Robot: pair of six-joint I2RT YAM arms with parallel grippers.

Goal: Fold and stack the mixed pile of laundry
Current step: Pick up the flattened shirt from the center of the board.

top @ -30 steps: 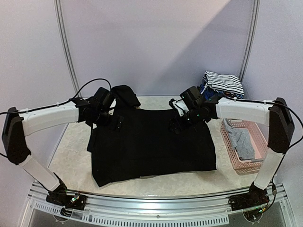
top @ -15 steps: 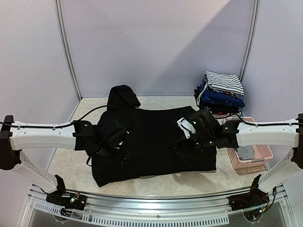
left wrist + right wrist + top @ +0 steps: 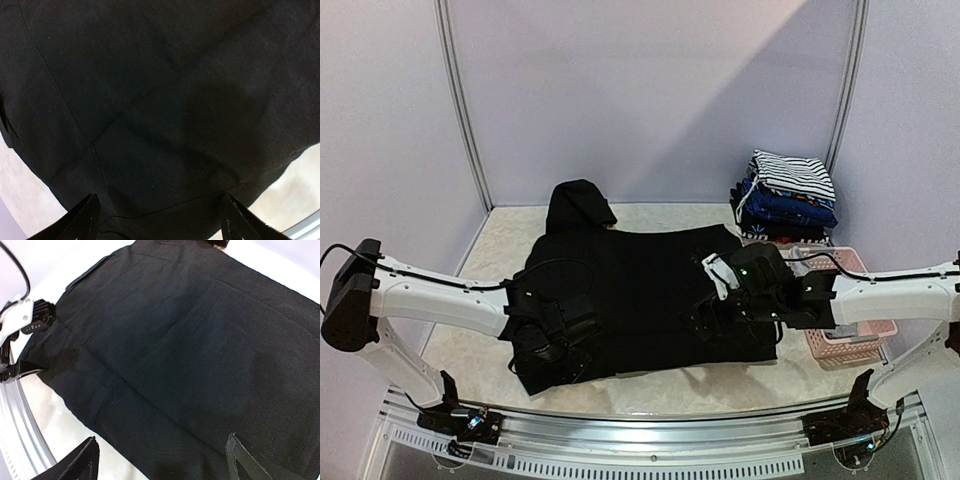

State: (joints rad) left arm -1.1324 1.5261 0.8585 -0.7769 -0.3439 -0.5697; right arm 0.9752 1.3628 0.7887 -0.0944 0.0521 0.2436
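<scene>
A large plain black hooded garment (image 3: 640, 290) lies spread flat on the table, hood (image 3: 578, 205) at the far side. My left gripper (image 3: 556, 345) hovers over its near left corner, open and empty. In the left wrist view its gripper (image 3: 160, 198) has both fingertips wide apart above the black cloth (image 3: 160, 100) near the hem. My right gripper (image 3: 712, 320) hovers over the garment's near right part, open and empty. In the right wrist view that gripper (image 3: 161, 439) is spread above the cloth (image 3: 190, 340). A black-and-white striped garment (image 3: 792, 175) tops a folded stack at the back right.
The folded stack (image 3: 785, 208) holds blue and dark items under the striped one. A pink lattice basket (image 3: 872, 328) stands at the right edge, mostly behind my right arm. A metal rail (image 3: 640, 440) runs along the near table edge. Grey walls enclose the back and sides.
Both grippers have moved from the garment's far shoulders toward its near hem, the left coming down close to the cloth and the right staying higher. The black garment lies flat and has barely shifted.
</scene>
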